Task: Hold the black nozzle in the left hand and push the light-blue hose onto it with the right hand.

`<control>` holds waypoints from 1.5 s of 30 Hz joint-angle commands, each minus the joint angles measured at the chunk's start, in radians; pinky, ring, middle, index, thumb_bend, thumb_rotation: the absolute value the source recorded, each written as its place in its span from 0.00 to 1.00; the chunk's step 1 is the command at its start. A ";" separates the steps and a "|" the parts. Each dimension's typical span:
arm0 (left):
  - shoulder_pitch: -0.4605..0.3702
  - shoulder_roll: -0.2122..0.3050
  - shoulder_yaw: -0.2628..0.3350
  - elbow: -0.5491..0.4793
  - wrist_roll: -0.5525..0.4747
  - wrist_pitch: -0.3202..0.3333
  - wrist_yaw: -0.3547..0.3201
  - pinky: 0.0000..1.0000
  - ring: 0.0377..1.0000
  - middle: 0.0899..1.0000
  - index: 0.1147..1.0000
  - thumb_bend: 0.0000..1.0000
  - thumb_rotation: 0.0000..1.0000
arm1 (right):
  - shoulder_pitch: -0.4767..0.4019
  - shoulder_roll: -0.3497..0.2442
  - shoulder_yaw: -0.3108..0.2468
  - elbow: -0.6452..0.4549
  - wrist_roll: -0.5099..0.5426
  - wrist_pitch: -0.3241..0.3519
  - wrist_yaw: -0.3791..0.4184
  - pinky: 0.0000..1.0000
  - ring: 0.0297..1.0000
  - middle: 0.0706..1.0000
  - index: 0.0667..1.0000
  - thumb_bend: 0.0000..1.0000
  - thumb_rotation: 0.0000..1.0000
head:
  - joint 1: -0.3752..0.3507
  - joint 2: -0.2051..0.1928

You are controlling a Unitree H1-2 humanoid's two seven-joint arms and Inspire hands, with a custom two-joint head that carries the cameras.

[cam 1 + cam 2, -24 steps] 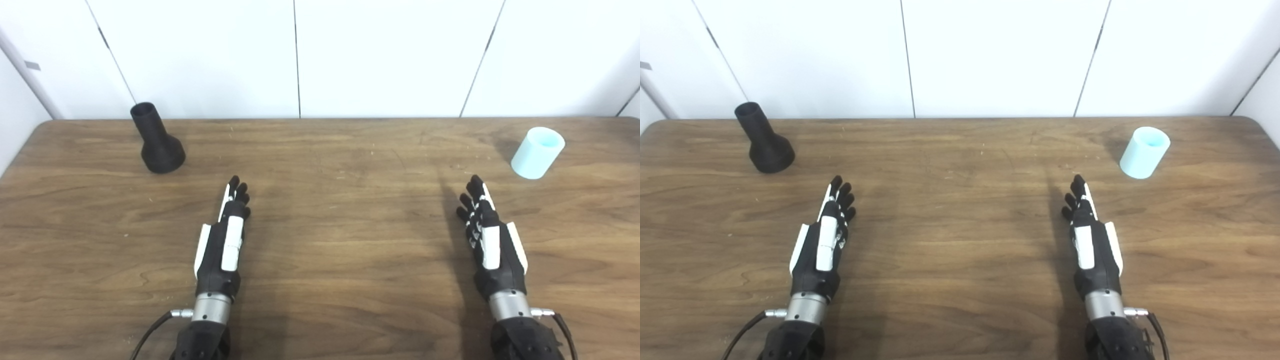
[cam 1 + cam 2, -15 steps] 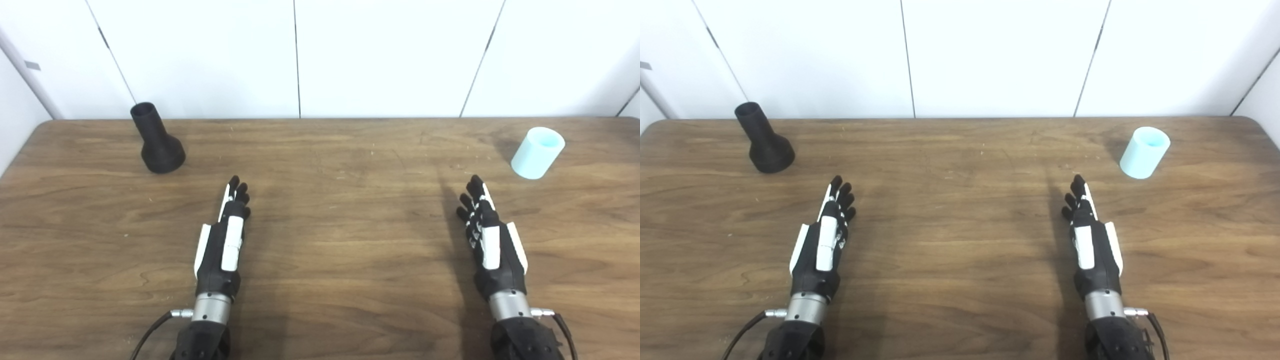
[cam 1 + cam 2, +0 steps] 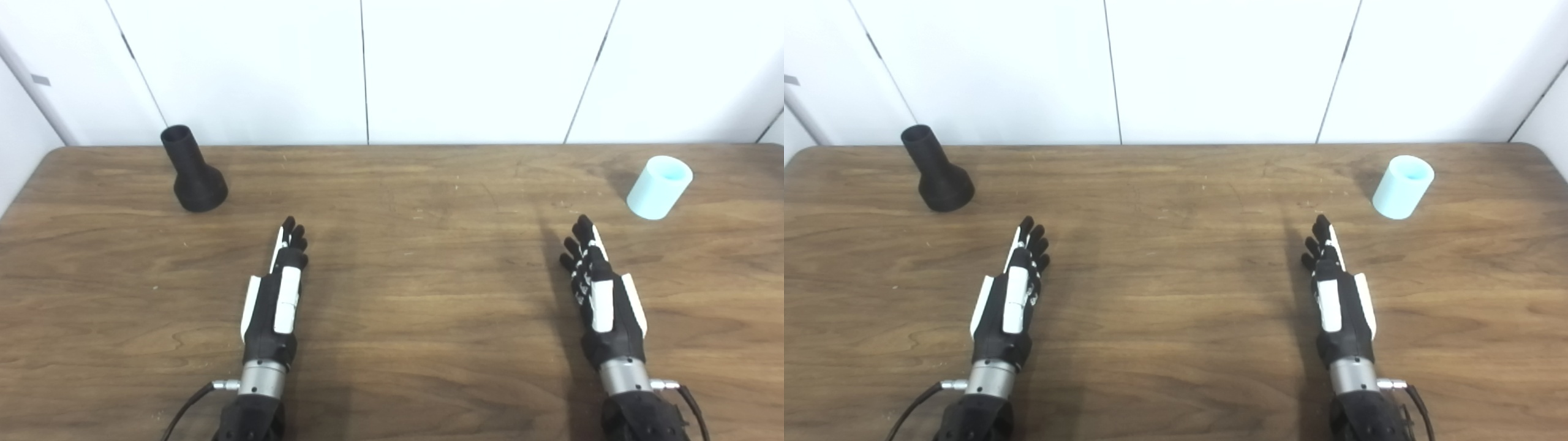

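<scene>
The black nozzle (image 3: 193, 174) stands on its wide base at the table's far left, narrow end up. A short light-blue hose piece (image 3: 659, 187) stands upright at the far right. My left hand (image 3: 277, 293) hovers over the near left of the table, fingers stretched forward and holding nothing, well short of the nozzle. My right hand (image 3: 598, 289) mirrors it on the near right, fingers straight and empty, below and left of the hose.
The brown wooden table (image 3: 416, 257) spans the view, its far edge against a white panelled wall (image 3: 367, 67). Cables trail from both wrists at the bottom edge.
Both hands stay where they were. The whole picture shifts very slightly, nothing on the table has moved.
</scene>
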 commanded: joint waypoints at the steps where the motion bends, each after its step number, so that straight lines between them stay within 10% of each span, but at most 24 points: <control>1: 0.013 -0.019 -0.015 0.040 0.015 -0.082 0.009 1.00 1.00 1.00 1.00 0.64 1.00 | 0.021 -0.013 -0.008 0.045 0.015 -0.032 0.017 0.96 1.00 1.00 1.00 0.72 1.00 | 0.014 -0.016; 16: 0.004 -0.027 0.026 0.105 0.035 -0.207 0.055 1.00 1.00 1.00 1.00 0.63 1.00 | 0.031 -0.030 -0.023 0.156 0.072 -0.168 0.047 0.98 1.00 1.00 1.00 0.72 1.00 | 0.063 -0.076; 26: -0.161 0.023 0.258 0.065 0.117 -0.178 0.236 0.96 0.97 0.97 1.00 0.60 0.86 | 0.043 -0.026 -0.012 0.146 0.080 -0.169 0.059 0.96 0.99 1.00 1.00 0.73 1.00 | 0.076 -0.074; 34: -0.313 0.206 0.345 0.257 0.188 -0.274 0.334 0.86 0.94 0.95 0.97 0.67 0.65 | 0.033 -0.026 -0.011 0.158 0.082 -0.171 0.072 0.97 1.00 1.00 1.00 0.73 1.00 | 0.091 -0.075; 45: -0.443 0.372 0.352 0.567 0.212 -0.281 0.375 0.90 0.96 0.97 0.94 0.68 0.65 | 0.037 -0.026 -0.007 0.146 0.081 -0.172 0.081 0.96 1.00 1.00 1.00 0.75 1.00 | 0.078 -0.056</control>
